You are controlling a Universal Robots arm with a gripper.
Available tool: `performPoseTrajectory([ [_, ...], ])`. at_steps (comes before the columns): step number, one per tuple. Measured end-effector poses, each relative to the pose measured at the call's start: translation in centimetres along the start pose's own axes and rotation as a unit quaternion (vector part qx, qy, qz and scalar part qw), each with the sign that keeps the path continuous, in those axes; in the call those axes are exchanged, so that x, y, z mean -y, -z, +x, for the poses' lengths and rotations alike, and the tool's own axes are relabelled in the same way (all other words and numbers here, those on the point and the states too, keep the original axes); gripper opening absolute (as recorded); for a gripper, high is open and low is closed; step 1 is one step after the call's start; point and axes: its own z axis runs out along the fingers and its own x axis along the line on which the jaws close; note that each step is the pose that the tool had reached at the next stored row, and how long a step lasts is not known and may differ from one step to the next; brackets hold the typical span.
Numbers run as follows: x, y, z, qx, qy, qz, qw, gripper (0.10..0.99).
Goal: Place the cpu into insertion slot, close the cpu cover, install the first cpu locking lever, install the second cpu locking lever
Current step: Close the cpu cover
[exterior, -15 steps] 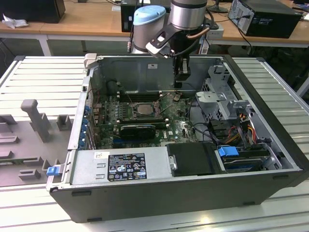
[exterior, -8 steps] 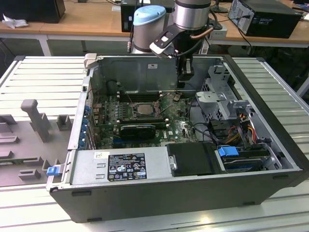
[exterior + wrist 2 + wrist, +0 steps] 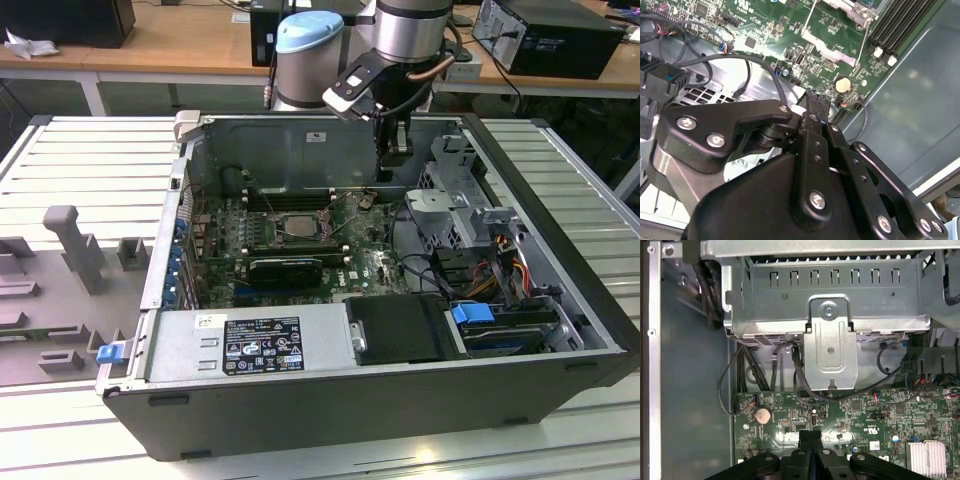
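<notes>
In the exterior view the insertion slot sits in the middle of the green motherboard inside the open case. A pale square, the cpu, lies in it under thin metal parts. I cannot tell how the cpu cover stands. My gripper hangs shut, with nothing between its fingers, above the board's far corner on the exterior view's right of the slot. Both wrist views show the closed fingertips near a round coin battery. Two thin wire levers run beside the slot's corner.
A grey metal drive cage with black cables stands close beside the gripper. Long memory slots line the case's back wall. A black expansion card and the power supply lie nearer the front. Grey fixtures stand outside the case.
</notes>
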Motion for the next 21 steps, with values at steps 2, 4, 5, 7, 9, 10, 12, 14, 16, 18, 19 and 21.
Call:
performPoseTrajectory([
  [2, -0.26, -0.02, 0.01, -0.0001, 0.000, 0.0000, 1.0000, 0.106],
  [4, -0.57, -0.03, 0.02, 0.0000, 0.000, 0.0000, 1.0000, 0.106],
  [5, -0.73, -0.04, 0.03, 0.0000, 0.000, 0.0000, 1.0000, 0.106],
  [7, -0.99, -0.05, 0.04, 0.0000, 0.000, 0.0000, 1.0000, 0.106],
  [9, -1.22, -0.07, 0.05, 0.0000, 0.000, 0.0000, 1.0000, 0.106],
  [10, -1.38, -0.08, 0.06, 0.0000, 0.000, 0.0000, 1.0000, 0.106],
  [12, -1.72, -0.19, 0.08, -0.0001, 0.000, 0.0000, 1.0000, 0.106],
  [14, -1.83, -0.64, 0.08, 0.0000, 0.000, 0.0001, 1.0000, 0.106],
  [16, -1.79, -0.94, 0.08, 0.0000, 0.000, 0.0001, 1.0000, 0.106],
  [18, -0.94, -1.28, 0.04, -0.0003, 0.000, -0.0009, 1.0000, 0.106],
  [19, -0.49, -1.55, 0.01, -0.0002, 0.000, -0.0010, 1.0000, 0.106],
  [21, -0.02, -1.94, -0.01, -0.0002, 0.000, -0.0009, 1.0000, 0.106],
])
